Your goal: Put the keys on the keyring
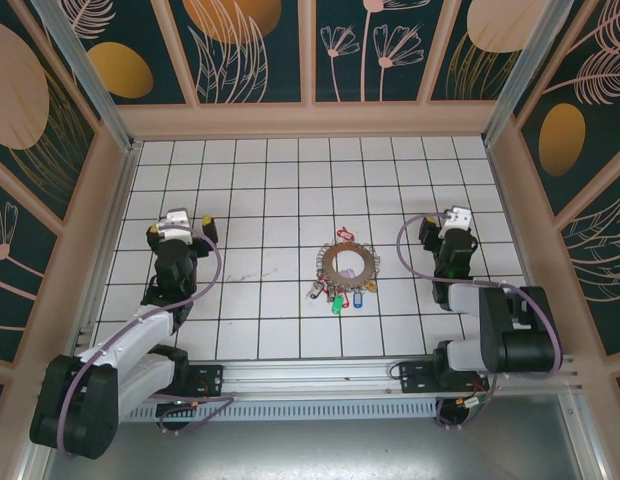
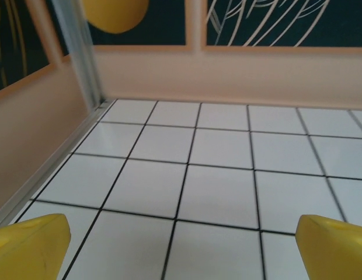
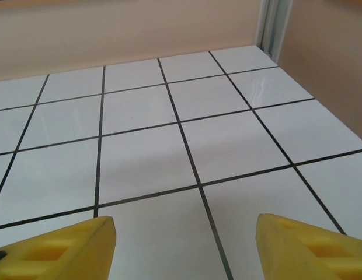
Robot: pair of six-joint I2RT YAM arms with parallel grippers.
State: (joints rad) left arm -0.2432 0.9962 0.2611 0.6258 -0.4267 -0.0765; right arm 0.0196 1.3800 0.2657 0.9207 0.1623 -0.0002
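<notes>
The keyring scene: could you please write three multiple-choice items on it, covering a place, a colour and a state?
1. Where on the tiled table does the keyring lie? A) far left corner B) about the middle C) near right corner
2. What colour are the left fingers? A) black B) red C) yellow
3. How do the right fingers stand? A) apart, nothing between them B) shut tight C) shut on the keyring
Answers: B, it lies on the central tiles; C, both tips show yellow; A, bare tiles show between them.
</notes>
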